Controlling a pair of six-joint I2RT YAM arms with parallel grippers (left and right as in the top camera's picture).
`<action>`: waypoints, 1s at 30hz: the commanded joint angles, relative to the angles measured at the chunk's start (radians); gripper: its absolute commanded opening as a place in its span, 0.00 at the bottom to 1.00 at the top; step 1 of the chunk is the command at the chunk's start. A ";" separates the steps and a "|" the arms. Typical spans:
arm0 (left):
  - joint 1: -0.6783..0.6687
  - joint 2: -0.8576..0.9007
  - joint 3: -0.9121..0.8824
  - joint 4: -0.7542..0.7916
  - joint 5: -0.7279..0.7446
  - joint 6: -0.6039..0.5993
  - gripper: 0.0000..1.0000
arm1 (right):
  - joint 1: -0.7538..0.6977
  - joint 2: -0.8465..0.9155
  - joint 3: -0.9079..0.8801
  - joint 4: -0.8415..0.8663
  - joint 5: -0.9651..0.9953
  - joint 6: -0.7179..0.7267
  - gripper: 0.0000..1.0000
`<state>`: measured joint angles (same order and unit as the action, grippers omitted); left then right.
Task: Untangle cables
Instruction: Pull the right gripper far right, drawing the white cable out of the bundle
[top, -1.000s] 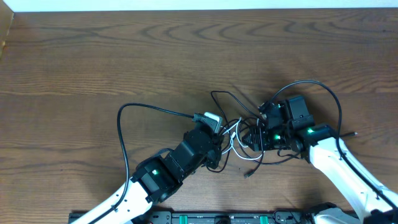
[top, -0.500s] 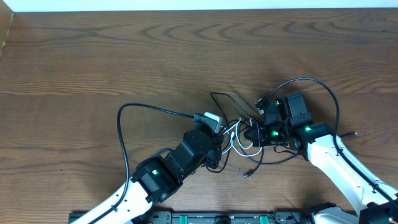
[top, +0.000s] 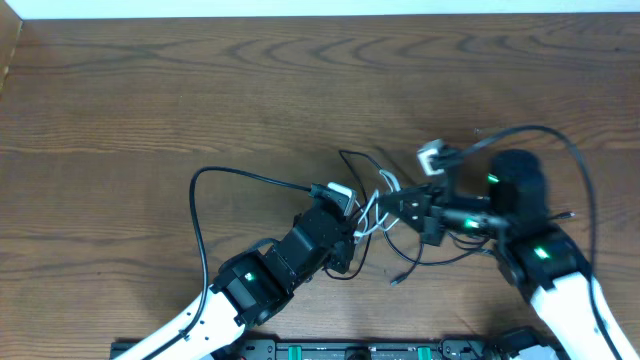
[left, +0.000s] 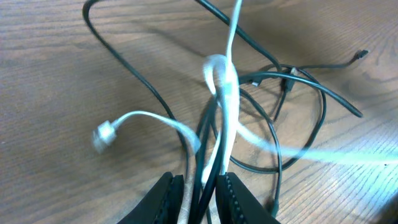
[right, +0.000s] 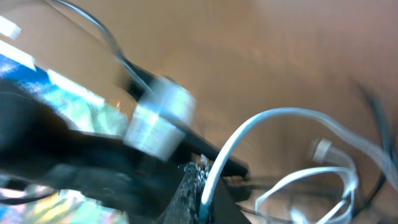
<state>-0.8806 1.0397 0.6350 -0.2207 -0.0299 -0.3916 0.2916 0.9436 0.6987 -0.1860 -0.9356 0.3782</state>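
Observation:
The cables (top: 400, 240) lie knotted at mid-table: thin black loops and one white cord (top: 372, 208). My left gripper (top: 352, 224) reaches in from the lower left. In the left wrist view it (left: 199, 185) is shut on a bundle of black strands and the white cord (left: 225, 93), which climbs away from the jaws. That cord's small white plug (left: 102, 134) hangs in the air. My right gripper (top: 392, 205) faces the left one from the right. In the blurred right wrist view it (right: 205, 182) is shut on the white cord (right: 249, 127).
A pale grey camera on a long black cable (top: 200, 200) is mounted on the left gripper; that cable loops out left. The right arm's thick black wire (top: 565, 145) arcs above its wrist. A loose black plug end (top: 398, 281) lies near the front.
The right gripper has shut on the white cord, and its arm has swung up and round. The left gripper has kept its hold and place.

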 joint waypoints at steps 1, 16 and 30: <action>0.003 -0.007 0.011 -0.003 -0.016 0.010 0.24 | -0.044 -0.117 0.008 0.090 -0.039 0.080 0.01; 0.003 -0.007 0.011 -0.003 -0.016 0.010 0.24 | -0.102 -0.204 0.008 0.553 -0.042 0.299 0.01; 0.003 -0.007 0.011 -0.003 -0.016 0.010 0.24 | -0.340 -0.178 0.012 0.709 -0.041 0.349 0.01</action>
<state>-0.8803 1.0397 0.6350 -0.2214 -0.0299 -0.3916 0.0051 0.7532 0.6983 0.5354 -0.9764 0.7315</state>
